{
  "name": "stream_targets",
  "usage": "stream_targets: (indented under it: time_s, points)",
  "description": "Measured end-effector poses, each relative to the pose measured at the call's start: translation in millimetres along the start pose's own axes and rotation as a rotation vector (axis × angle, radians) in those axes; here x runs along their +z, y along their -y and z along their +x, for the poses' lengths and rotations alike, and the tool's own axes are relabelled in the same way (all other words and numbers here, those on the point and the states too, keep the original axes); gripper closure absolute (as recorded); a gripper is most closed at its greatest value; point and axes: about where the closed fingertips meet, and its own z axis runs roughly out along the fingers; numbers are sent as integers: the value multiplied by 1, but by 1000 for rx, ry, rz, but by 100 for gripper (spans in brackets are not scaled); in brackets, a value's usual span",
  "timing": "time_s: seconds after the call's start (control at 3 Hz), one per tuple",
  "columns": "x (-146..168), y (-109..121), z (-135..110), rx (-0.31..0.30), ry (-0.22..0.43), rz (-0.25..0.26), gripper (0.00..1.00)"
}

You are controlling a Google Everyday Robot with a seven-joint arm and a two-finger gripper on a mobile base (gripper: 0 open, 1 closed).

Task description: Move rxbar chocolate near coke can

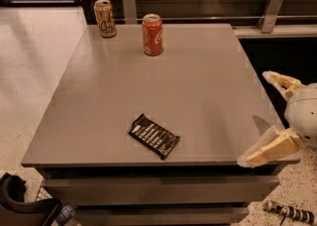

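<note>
On the grey table (208, 71), a tan-gold can (105, 18) stands upright at the far left corner, and the coke can (152, 34) stands upright just right of it, near the table's far edge. The rxbar chocolate (154, 136) lies flat and askew near the table's front edge, well apart from both cans. The gripper (255, 118) hangs at the table's front right corner, released, its pale fingers (271, 148) spread wide around nothing
</note>
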Motion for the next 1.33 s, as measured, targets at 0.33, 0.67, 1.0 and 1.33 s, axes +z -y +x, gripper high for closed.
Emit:
stream_targets:
  time_s: [0.33, 0.67, 1.0, 1.33]
  points:
    - [17, -11, -42, 9, 203, -45, 0]
    - [18, -17, -97, 106, 415, -88, 0]
    - [22, -21, -97, 116, 415, -89, 0]
    - [40, -38, -97, 161, 416, -93, 0]
